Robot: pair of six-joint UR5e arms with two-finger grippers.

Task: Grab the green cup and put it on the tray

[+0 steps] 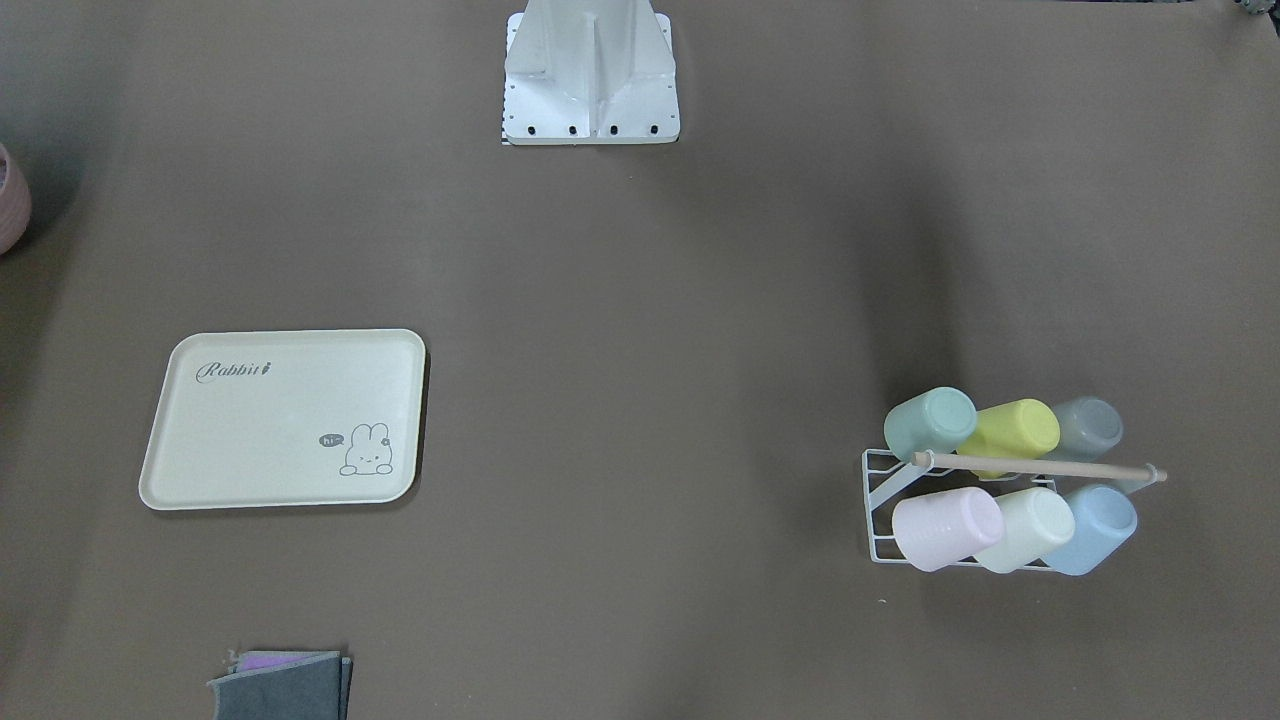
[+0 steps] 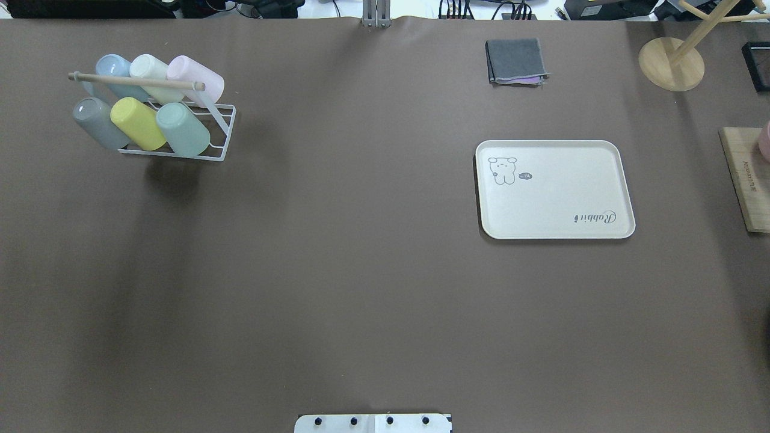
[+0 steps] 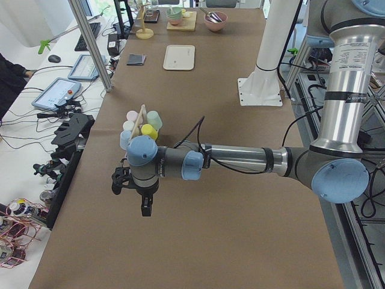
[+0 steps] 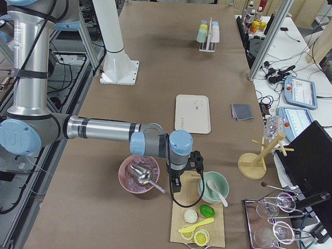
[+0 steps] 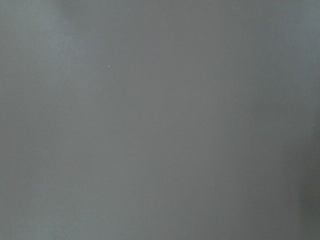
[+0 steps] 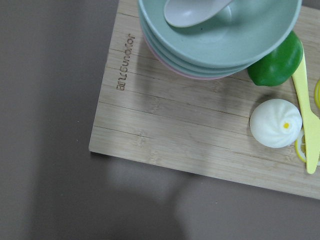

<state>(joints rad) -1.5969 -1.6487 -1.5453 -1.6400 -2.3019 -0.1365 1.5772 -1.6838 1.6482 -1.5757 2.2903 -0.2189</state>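
The green cup [image 1: 930, 422] [image 2: 183, 129] is a pale mint tumbler lying tilted in a white wire rack [image 2: 224, 133], at the rack's end nearest the table's middle, beside a yellow-green cup [image 2: 137, 123]. The cream tray [image 1: 285, 418] [image 2: 553, 198] lies bare on the other half of the table. My left gripper [image 3: 132, 197] shows only in the exterior left view, hanging over bare table beyond the rack; I cannot tell if it is open or shut. My right gripper [image 4: 176, 185] shows only in the exterior right view, above a wooden board; I cannot tell its state either.
The rack holds several cups under a wooden bar [image 1: 1035, 466]. A folded grey cloth [image 2: 515, 61] lies beyond the tray. The wooden board [image 6: 175, 135] carries stacked bowls [image 6: 220, 45], a bun and a lime. A pink bowl [image 4: 139, 175] and a wooden stand [image 2: 671, 63] are near it.
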